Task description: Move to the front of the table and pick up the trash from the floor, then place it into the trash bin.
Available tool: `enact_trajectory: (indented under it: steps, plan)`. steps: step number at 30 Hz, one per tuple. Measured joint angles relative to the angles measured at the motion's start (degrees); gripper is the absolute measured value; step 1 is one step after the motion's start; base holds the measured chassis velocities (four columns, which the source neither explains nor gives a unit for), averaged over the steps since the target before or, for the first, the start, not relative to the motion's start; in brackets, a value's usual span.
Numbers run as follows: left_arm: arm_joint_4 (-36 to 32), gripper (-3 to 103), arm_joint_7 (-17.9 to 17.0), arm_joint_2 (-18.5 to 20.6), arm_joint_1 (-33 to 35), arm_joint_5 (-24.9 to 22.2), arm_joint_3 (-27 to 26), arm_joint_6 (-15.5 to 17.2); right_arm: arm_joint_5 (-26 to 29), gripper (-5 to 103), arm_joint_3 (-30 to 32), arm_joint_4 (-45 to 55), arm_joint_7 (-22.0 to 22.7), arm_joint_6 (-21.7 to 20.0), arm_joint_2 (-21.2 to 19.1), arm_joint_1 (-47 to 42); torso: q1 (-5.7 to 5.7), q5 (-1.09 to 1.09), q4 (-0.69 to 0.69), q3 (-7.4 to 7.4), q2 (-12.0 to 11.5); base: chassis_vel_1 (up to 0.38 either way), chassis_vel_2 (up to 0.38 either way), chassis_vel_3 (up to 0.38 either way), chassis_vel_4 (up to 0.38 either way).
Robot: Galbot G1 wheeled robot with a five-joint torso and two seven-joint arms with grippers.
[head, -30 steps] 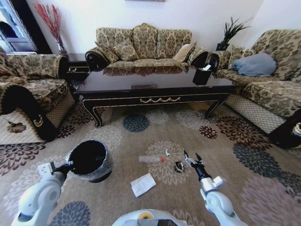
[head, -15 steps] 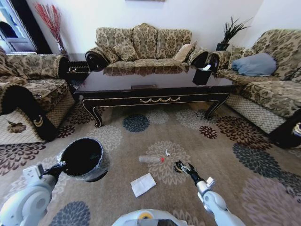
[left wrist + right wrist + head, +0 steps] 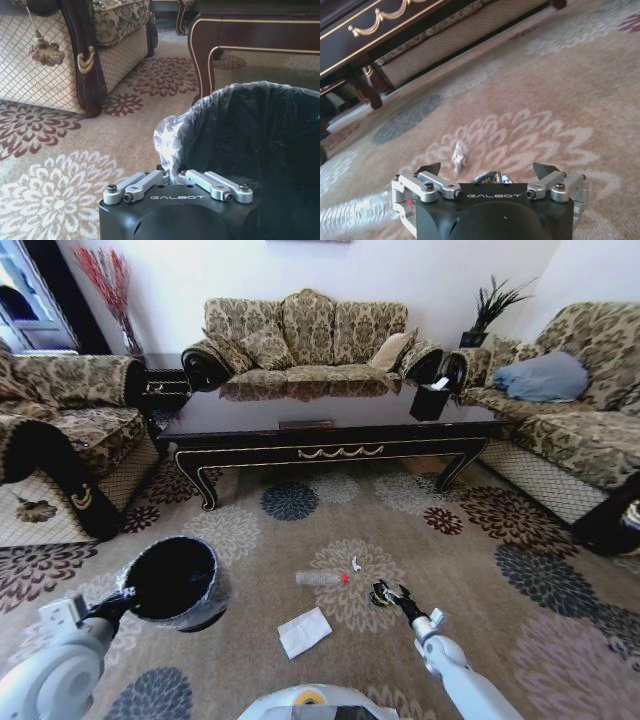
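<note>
Your left gripper [image 3: 172,176] has its fingers clamped on the trash bin [image 3: 175,582] rim by the liner, holding the bin tilted off the rug. Your right gripper [image 3: 389,593] is down at the small dark object [image 3: 491,178] — fingers apart either side of it, bottle [image 3: 322,579] and paper square [image 3: 304,631] lying nearby on the floor in front of the coffee table [image 3: 330,428].

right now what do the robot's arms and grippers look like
Both arms have rounded, glossy white shells. The left gripper and right gripper each have a black housing printed GALBOT in white, with silver metal finger linkages fixed by dark screws. The right one's fingers end in black pointed tips. No loose cables are visible.
</note>
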Motion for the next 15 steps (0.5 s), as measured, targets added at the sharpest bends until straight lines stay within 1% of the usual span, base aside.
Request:
enact_trajectory:
  steps: [4,9,15]
  plan:
    - [-0.51,2,-0.17,-0.78,0.51,0.15,-0.05,0.0,-0.08,100,0.41,-2.23,-0.72,-0.25,0.35,0.76,0.0,0.0,0.01,0.0,0.0,0.0,0.0,0.0,0.0]
    - [-0.69,2,-0.28,-1.31,0.66,0.38,0.15,0.0,-0.66,100,0.76,-2.42,-2.14,-0.34,1.11,-0.2,0.0,0.0,0.0,0.0,0.0,0.0,0.0,0.0,0.0]
    - [-1.21,2,-0.36,-1.59,1.6,0.93,0.25,-0.06,-1.6,100,0.81,-2.64,-2.44,-0.17,1.73,-0.59,0.0,0.0,0.0,0.0,0.0,0.0,0.0,0.0,0.0]
